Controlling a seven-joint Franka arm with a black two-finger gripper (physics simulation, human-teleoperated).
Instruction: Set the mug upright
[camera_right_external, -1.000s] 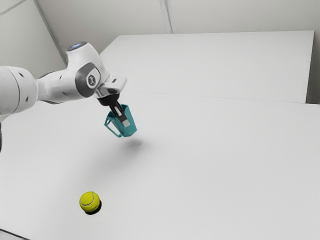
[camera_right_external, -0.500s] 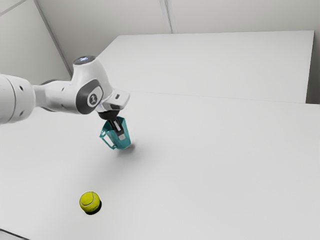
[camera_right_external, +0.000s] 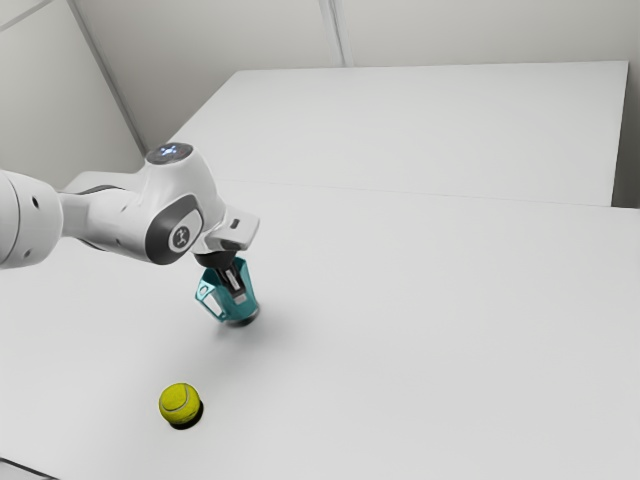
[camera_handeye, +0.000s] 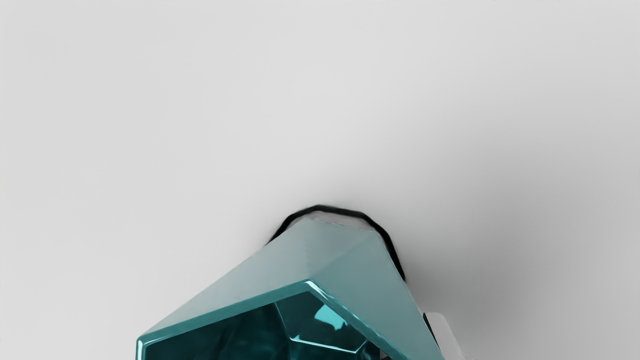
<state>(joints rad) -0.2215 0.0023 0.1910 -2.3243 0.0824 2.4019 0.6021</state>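
Nearest, toward the edge of the broad white table (camera_right_external: 420, 330) at the exterior view's lower left, a yellow-green tennis ball (camera_right_external: 180, 403). Farther in from that edge, the faceted teal mug (camera_right_external: 232, 307), mouth up and close to upright, handle (camera_right_external: 208, 307) toward the exterior view's left; base down at the table, contact hard to confirm. Closed on the mug, the black two-finger gripper (camera_right_external: 239, 297), parted only as the hold requires. Seemingly at the setting-down step; next, make sure of flat contact before letting go, then back off without tipping. Above and beyond, the white jointed arm (camera_right_external: 120, 222), reaching in from the exterior view's left, bent at the wrist, fingers slanting downward.
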